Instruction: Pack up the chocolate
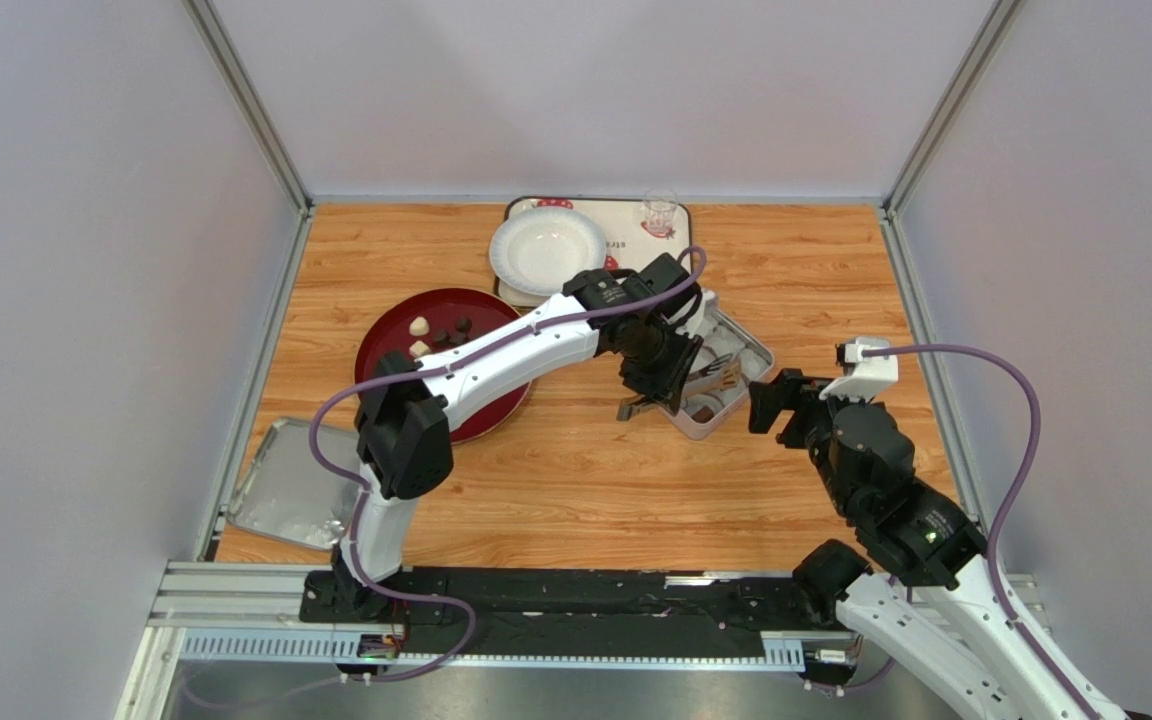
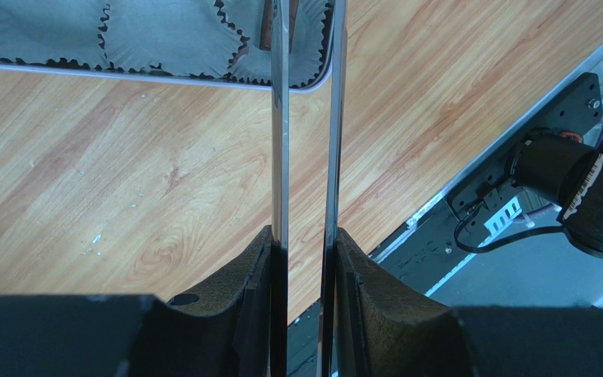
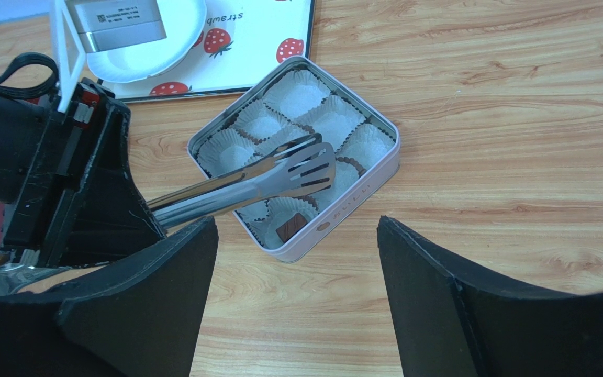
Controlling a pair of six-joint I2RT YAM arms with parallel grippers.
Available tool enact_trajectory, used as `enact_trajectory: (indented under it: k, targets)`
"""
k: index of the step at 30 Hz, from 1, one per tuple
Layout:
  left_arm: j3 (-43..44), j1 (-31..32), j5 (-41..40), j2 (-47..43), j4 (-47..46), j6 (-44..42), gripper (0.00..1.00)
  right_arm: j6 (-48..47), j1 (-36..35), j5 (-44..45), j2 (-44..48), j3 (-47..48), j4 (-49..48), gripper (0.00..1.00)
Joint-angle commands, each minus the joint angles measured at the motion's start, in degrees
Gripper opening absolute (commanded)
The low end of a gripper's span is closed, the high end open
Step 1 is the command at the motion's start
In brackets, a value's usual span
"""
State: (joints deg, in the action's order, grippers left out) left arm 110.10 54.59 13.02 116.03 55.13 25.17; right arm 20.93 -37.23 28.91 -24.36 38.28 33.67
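Steel tongs pinched in our left gripper overhung the square white tin. Most chocolate lay left of it; our right gripper gaped empty.

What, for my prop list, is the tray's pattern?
The tray has red strawberries on white, clearest in the right wrist view.

The tongs reach over the tin, a chocolate in its near corner.
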Motion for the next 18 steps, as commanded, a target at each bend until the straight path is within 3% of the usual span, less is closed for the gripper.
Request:
enact_trajectory:
  k: [1,18]
  targets:
    - [2.5,0.5,0.3,0.8,-2.5,-1.2,0.28,-0.4,-0.3,1.0,0.5,0.6,-1.1,0.78]
    - [2.0,0.9,0.3,2.4,-2.6,-1.5,0.34,-0.4,-0.4,0.6,-0.4,0.6,-1.2,0.78]
